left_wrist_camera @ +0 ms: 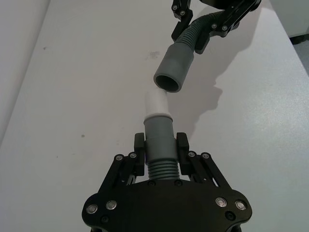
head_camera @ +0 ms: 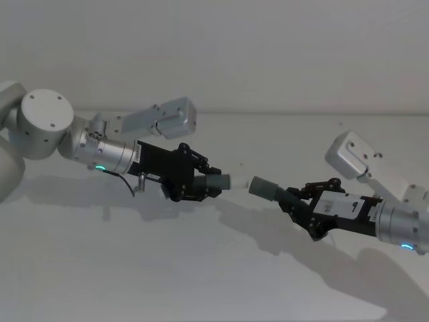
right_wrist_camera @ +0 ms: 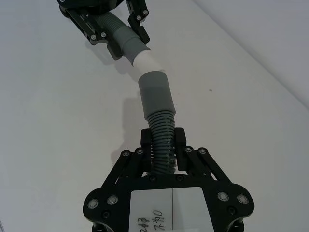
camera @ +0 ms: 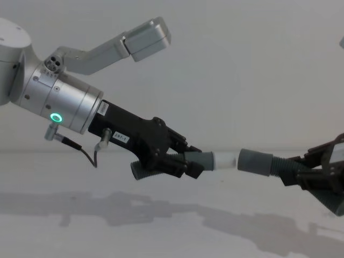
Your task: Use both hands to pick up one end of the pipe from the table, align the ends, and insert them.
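Observation:
Both pipe pieces hang above the table [head_camera: 134,268]. My left gripper [head_camera: 201,182] [left_wrist_camera: 160,147] [camera: 185,161] is shut on a ribbed hose with a smooth grey cuff [left_wrist_camera: 158,130] and a white tip [left_wrist_camera: 157,104] [camera: 226,159]. My right gripper [head_camera: 295,198] [right_wrist_camera: 163,142] [camera: 293,172] is shut on the other ribbed hose, which ends in a wider grey collar [head_camera: 265,188] [right_wrist_camera: 155,94] [left_wrist_camera: 174,67] with an open mouth. The two ends face each other with a small gap between them. They are nearly in line, and the white tip sits just off the collar's mouth.
The white table [left_wrist_camera: 72,96] lies bare under both arms, with only their shadows on it. A plain pale wall [camera: 242,64] stands behind. The left arm's silver forearm with a green ring light [camera: 55,117] comes in from the left.

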